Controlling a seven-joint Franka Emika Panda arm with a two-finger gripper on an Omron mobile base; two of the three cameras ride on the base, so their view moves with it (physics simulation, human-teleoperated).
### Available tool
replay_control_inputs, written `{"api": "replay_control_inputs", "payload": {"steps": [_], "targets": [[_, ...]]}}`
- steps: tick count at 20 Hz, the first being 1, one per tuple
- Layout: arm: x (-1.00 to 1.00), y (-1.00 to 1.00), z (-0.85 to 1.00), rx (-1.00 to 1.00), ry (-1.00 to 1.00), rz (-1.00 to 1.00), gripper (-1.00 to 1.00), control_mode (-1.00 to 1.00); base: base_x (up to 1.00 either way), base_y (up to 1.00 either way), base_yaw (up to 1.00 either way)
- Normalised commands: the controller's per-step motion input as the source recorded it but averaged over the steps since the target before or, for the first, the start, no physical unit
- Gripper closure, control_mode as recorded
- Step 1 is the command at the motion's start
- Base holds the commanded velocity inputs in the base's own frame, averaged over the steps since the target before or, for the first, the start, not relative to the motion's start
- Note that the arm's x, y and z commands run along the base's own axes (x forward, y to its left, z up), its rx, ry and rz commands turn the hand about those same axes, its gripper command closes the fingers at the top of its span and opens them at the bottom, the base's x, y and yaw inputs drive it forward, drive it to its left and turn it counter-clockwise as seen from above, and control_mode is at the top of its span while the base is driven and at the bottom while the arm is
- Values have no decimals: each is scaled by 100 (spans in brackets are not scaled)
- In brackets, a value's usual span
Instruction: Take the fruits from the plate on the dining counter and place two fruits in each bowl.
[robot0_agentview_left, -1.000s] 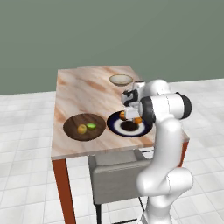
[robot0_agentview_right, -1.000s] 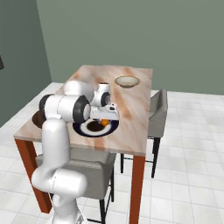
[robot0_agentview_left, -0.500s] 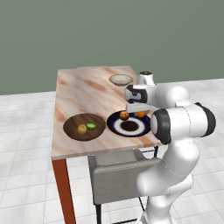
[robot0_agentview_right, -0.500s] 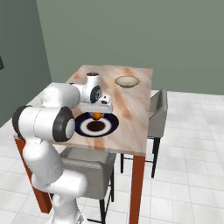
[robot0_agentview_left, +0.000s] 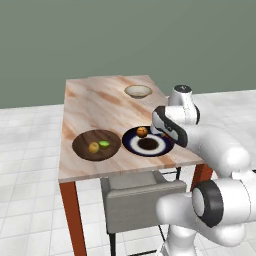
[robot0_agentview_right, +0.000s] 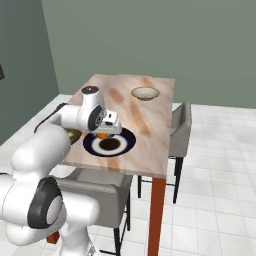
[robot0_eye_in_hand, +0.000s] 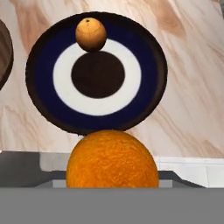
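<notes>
My gripper (robot0_agentview_right: 105, 133) is shut on an orange fruit (robot0_eye_in_hand: 112, 159), held just above the near rim of the navy-and-white plate (robot0_eye_in_hand: 43, 105). The fruit hides the fingertips in the hand view. A second orange fruit (robot0_eye_in_hand: 90, 33) lies on the far part of the plate (robot0_agentview_left: 161, 146). To the left, the dark wooden bowl (robot0_agentview_left: 82, 140) holds a yellow fruit (robot0_agentview_left: 93, 147) and a green fruit (robot0_agentview_left: 104, 144). The cream bowl (robot0_agentview_left: 138, 91) stands at the far end of the dining counter (robot0_agentview_left: 100, 105), well away from the hand, with nothing visible inside it.
A grey chair (robot0_agentview_left: 142, 200) is tucked under the counter's near edge, right by the robot. Another grey chair (robot0_agentview_right: 181, 127) stands at the counter's right side. The counter's near edge lies just behind the held fruit.
The hand, still gripping the orange fruit, has moved off the plate's middle toward its near rim while the arm swung round. The other fruits and both bowls have stayed put.
</notes>
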Motion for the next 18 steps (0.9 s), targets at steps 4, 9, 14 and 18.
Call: {"api": "replay_control_inputs", "payload": {"steps": [4, 9, 14, 18], "targets": [[-59, 0, 80, 0, -9, 0, 100, -100, 0, 0, 0], [-17, 0, 34, 0, -6, 0, 100, -100, 0, 0, 0], [0, 0, 0, 0, 0, 0, 100, -100, 0, 0, 0], [0, 0, 0, 0, 0, 0, 100, -100, 0, 0, 0]]}}
